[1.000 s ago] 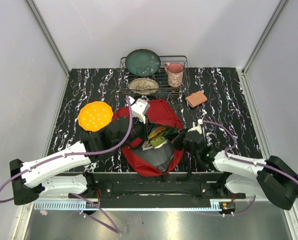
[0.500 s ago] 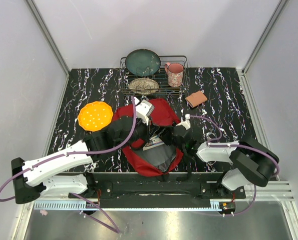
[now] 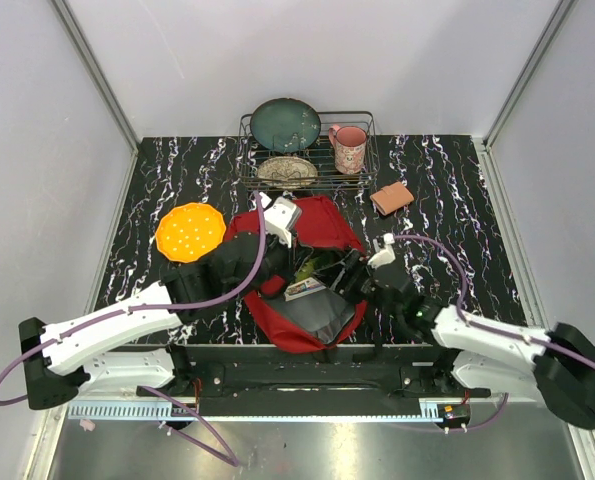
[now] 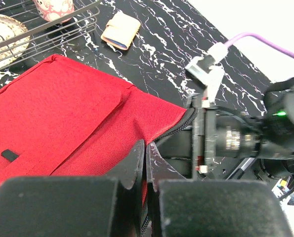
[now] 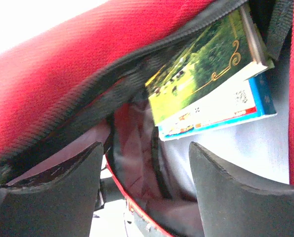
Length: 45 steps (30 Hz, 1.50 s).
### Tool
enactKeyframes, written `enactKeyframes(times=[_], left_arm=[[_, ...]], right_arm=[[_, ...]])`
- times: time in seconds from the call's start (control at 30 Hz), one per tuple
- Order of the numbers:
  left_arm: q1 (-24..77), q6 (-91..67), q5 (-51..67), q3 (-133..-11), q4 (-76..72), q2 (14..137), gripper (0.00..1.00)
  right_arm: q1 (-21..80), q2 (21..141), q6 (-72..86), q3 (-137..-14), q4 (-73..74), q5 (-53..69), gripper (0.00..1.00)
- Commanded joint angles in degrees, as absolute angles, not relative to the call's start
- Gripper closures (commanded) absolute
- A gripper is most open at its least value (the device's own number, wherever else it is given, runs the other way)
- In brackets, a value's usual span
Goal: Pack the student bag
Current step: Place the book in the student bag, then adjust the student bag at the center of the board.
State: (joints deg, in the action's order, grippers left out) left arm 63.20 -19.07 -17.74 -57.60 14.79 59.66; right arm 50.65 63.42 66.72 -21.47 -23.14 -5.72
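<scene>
Marbled table (image 3: 447, 200) bears student bag (image 3: 322, 222) lengthwise near-to-far, open mouth nearward.

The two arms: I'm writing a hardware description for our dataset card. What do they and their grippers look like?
The left arm and right arm have white links with black joints, each trailing a purple cable. The left gripper and right gripper have matte black, blunt fingers.

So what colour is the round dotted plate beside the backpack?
The plate is bright orange with pale dots, clearest in the top view.
</scene>
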Motion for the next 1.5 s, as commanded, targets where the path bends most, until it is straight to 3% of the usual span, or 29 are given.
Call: enactKeyframes(times=[0.0, 0.1, 0.13, 0.17, 0.27, 0.37, 0.53, 0.67, 0.87, 1.17, 1.27, 1.37, 1.47], left_arm=[[62.8, -19.4, -19.7, -57.6, 12.0, 58.1, 1.00], [62.8, -19.8, -19.4, -57.4, 12.7, 58.1, 0.98], [62.7, -19.9, -19.4, -57.3, 13.8, 57.9, 0.88], [62.6, -19.6, -19.6, -57.6, 15.0, 57.5, 0.39], [62.3, -18.9, -25.7, -58.3, 20.1, 53.3, 0.01], [61.0, -17.7, -27.7, -57.6, 22.9, 47.1, 0.01], [59.0, -22.5, -33.0, -52.4, 25.9, 41.7, 0.01], [53.2, -27.3, -32.1, -49.7, 31.5, 45.5, 0.01], [43.3, -29.8, -22.5, -44.4, 28.4, 51.5, 0.01], [35.9, -29.5, -9.8, -38.4, 21.3, 55.1, 0.01], [35.1, -29.3, -5.5, -36.0, 16.3, 56.4, 0.01], [34.7, -30.6, -1.2, -33.6, 10.8, 57.3, 0.01], [34.6, -31.0, -0.4, -32.8, 9.2, 59.2, 0.01]], right_arm=[[51.2, 52.6, 63.5, -19.3, -12.6, -4.0, 0.25], [51.2, 42.8, 63.8, -19.2, -1.8, -6.2, 0.30], [51.2, 39.8, 64.2, -19.4, 2.4, -7.6, 0.30], [51.2, 33.5, 64.8, -19.5, 9.2, -9.4, 0.30], [51.2, 21.3, 66.9, -21.3, 24.4, -17.9, 0.30], [51.2, 12.3, 67.2, -24.0, 35.0, -25.2, 0.30], [51.2, 10.5, 64.4, -25.1, 33.9, -26.0, 0.29], [51.2, 23.9, 61.5, -28.2, 30.0, -20.7, 0.29], [51.2, 44.9, 59.9, -33.1, 30.1, -17.4, 0.28], [52.4, 55.5, 62.0, -31.0, 22.6, -15.9, 0.22], [52.4, 54.1, 63.5, -26.3, 14.8, -13.3, 0.26], [52.4, 51.2, 62.5, -24.7, 13.1, -15.2, 0.40], [51.5, 49.7, 59.5, -24.8, 13.4, -18.1, 0.62]])
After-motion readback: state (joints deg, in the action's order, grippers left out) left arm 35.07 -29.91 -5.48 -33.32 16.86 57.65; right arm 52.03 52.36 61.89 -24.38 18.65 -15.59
